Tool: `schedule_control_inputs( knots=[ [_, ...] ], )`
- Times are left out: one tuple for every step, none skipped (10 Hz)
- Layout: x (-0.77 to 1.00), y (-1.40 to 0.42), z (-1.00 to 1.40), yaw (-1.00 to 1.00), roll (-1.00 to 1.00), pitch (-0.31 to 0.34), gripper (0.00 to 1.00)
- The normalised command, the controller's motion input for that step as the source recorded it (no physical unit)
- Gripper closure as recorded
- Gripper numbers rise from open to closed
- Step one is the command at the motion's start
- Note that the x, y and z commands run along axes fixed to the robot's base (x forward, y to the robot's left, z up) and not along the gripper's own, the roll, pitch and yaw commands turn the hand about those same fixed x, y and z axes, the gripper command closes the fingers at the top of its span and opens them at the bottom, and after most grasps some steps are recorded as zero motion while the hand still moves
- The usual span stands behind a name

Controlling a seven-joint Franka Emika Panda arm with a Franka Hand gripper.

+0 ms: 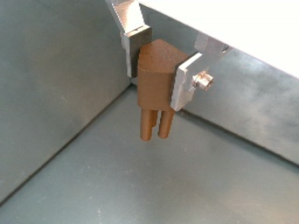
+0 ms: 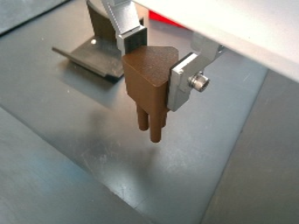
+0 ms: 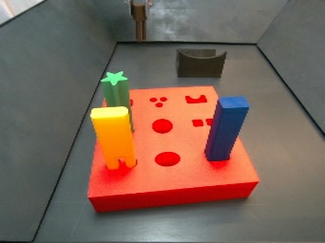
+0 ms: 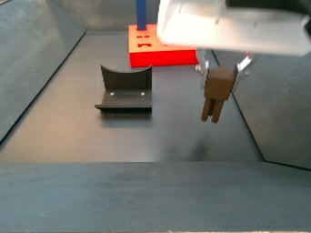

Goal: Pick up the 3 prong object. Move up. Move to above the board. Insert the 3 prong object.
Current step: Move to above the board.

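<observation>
Gripper (image 4: pixel 220 71) clamped on the 3 prong object (image 4: pixel 217 95), held clear of the floor, long axis vertical, prongs down; the board (image 4: pixel 162 53) well apart toward the far edge.

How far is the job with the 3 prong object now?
Done: the gripper is shut on the 3 prong object, which hangs above the floor with its prongs down. In hand: the lift, well short of the board. Left: carrying it over the board and inserting it in the three small holes.
</observation>
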Motion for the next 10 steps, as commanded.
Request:
schedule_control_inputs(
  knots=[
    [0.04, 0.05, 1.00, 0.31, -0.22, 0.098, 1.00],
    [0.04, 0.06, 1.00, 0.29, -0.21, 0.114, 1.00],
    [0.04, 0.05, 1.00, 0.22, -0.19, 0.112, 1.00],
    [0.04, 0.05, 1.00, 0.13, -0.15, 0.093, 1.00],
    [0.04, 0.05, 1.00, 0.10, -0.13, 0.083, 1.00],
    [0.03, 0.05, 1.00, 0.06, -0.10, 0.072, 1.00],
    [0.04, 0.05, 1.00, 0.04, -0.07, 0.071, 1.00],
    [0.03, 0.05, 1.00, 0.03, -0.04, 0.079, 1.00],
    [0.03, 0.05, 1.00, 0.02, -0.03, 0.083, 1.00],
    [0.03, 0.04, 1.00, 0.02, 0.00, 0.085, 1.00]
  ],
)
